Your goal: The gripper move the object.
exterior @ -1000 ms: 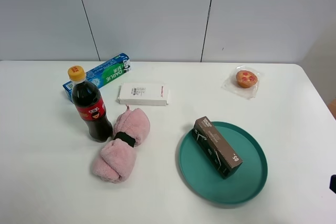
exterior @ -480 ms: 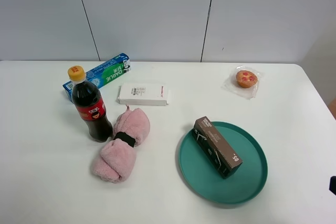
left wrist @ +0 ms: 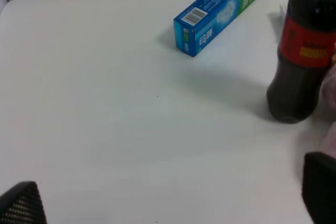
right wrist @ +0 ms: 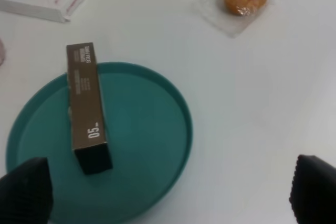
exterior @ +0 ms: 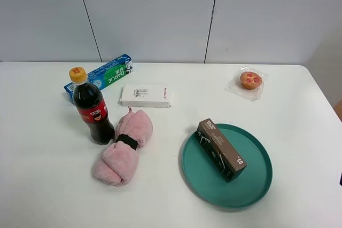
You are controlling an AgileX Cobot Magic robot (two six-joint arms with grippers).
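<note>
White surface (exterior: 299, 126) w/ pale wall panels behind. Dark brown carton (exterior: 222, 149) lies flat on teal plate (exterior: 255, 188), near side of surface, right of middle, one end reaching plate's rim. Right gripper (right wrist: 168, 192) hangs off to the near right of plate, jaws wide, holding nothing, clear of carton. Left gripper (left wrist: 168, 203) over bare surface near cola bottle (exterior: 92, 107), jaws wide too. Toothpaste carton (exterior: 99, 77), white box (exterior: 146, 96), pink towel roll (exterior: 124, 148), wrapped muffin (exterior: 250, 80) lie apart.

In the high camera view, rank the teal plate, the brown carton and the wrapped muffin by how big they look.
1. teal plate, clearly largest.
2. brown carton, lying on the plate.
3. wrapped muffin, smallest; it sits farther back, so it may look slightly undersized.
</note>
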